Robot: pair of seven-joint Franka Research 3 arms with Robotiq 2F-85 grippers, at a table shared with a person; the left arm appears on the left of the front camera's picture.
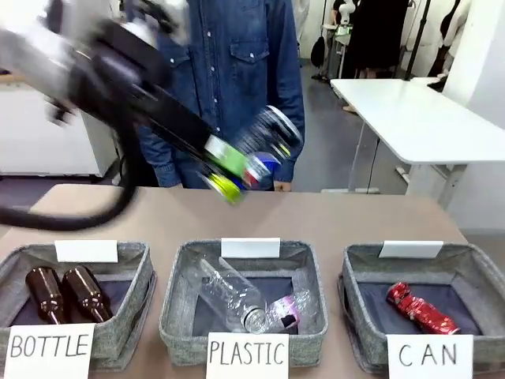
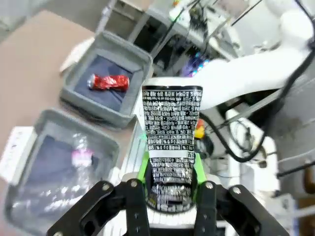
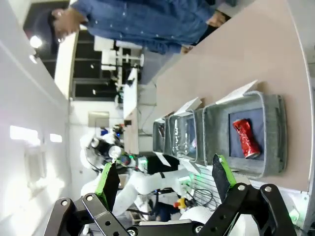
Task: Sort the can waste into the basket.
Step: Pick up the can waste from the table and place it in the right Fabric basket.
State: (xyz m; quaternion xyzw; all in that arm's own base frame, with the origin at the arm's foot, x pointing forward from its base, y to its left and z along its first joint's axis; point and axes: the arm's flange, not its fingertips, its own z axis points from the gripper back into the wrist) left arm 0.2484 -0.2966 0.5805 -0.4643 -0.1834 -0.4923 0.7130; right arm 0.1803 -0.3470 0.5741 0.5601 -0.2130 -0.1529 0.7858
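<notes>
At the far left of the table stands the BOTTLE basket (image 1: pixel 126 272) with two brown bottles (image 1: pixel 67 294) inside. Above it our left arm (image 1: pixel 118 75) comes in, blurred, and reaches toward the middle. Our left gripper (image 1: pixel 229 170) is closed on the black can (image 1: pixel 267 144), high above the table in front of the person (image 1: pixel 229 79). In the left wrist view the green pads (image 2: pixel 143 169) press on the lower part of the can, and its long axis runs straight out along the fingers.

Below the gripper is the PLASTIC basket (image 1: pixel 177 292), with a clear bottle (image 1: pixel 229 296) lying in it.

To the right is the CAN basket (image 1: pixel 355 272). The red can (image 1: pixel 420 309) already lies on its bottom, crushed, with its long axis slanting across the floor of the basket. So one can is sorted and the other hangs in the air.

The relation that matters: the CAN basket lies to the right of the held can and lower, one basket further than the one under it. We judge that the left arm must carry the can past the PLASTIC basket before it lets go; a release too soon would drop it in the wrong basket.

Our right gripper (image 3: pixel 164 179) has its fingers wide apart and holds nothing. In its wrist view the CAN basket is the nearest of the three, so the right arm is nearer to the goal, but the can is with the left.
</notes>
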